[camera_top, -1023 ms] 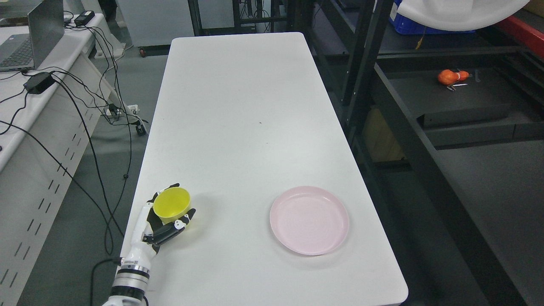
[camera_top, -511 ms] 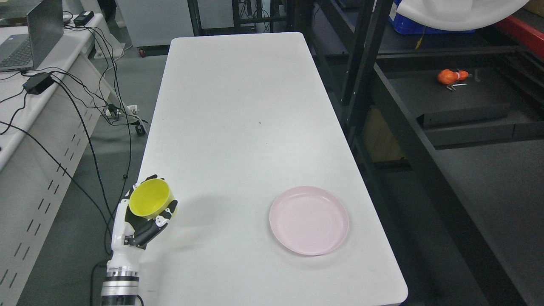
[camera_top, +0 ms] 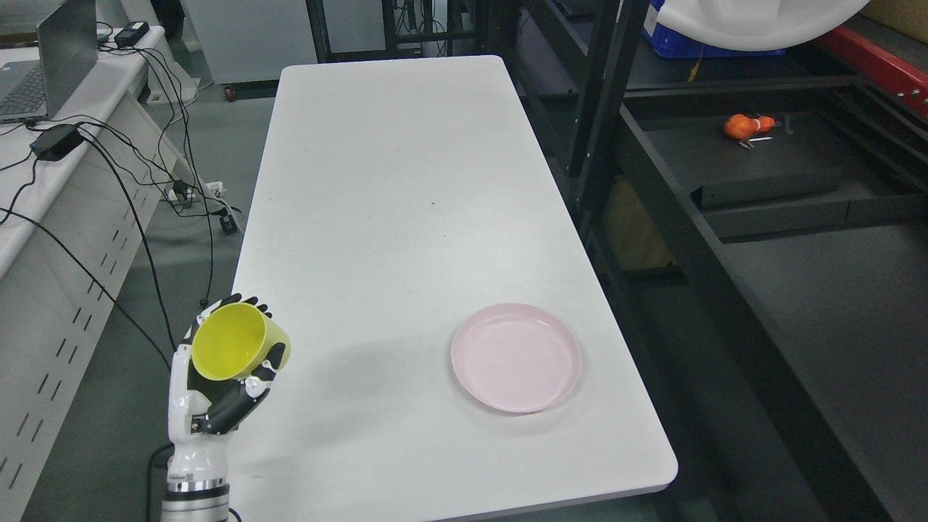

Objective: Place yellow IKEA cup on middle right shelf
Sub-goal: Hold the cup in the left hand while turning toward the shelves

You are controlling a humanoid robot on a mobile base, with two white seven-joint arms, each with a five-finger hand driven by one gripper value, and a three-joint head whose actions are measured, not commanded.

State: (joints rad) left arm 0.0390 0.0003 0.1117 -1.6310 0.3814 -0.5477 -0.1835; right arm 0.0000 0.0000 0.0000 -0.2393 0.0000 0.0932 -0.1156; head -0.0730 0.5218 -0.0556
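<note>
Left hand [camera_top: 217, 377] wraps the yellow cup [camera_top: 238, 342], hiding the cup's base and lower wall; forearm below the hand cut off at bottom edge. Far right of the cup, small orange object [camera_top: 747, 125] on dark shelf [camera_top: 725, 156] too small to identify.

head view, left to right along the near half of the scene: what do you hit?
Left robot hand holding the yellow cup at the table's left edge → pink plate on the white table → black shelf rack on the right.
</note>
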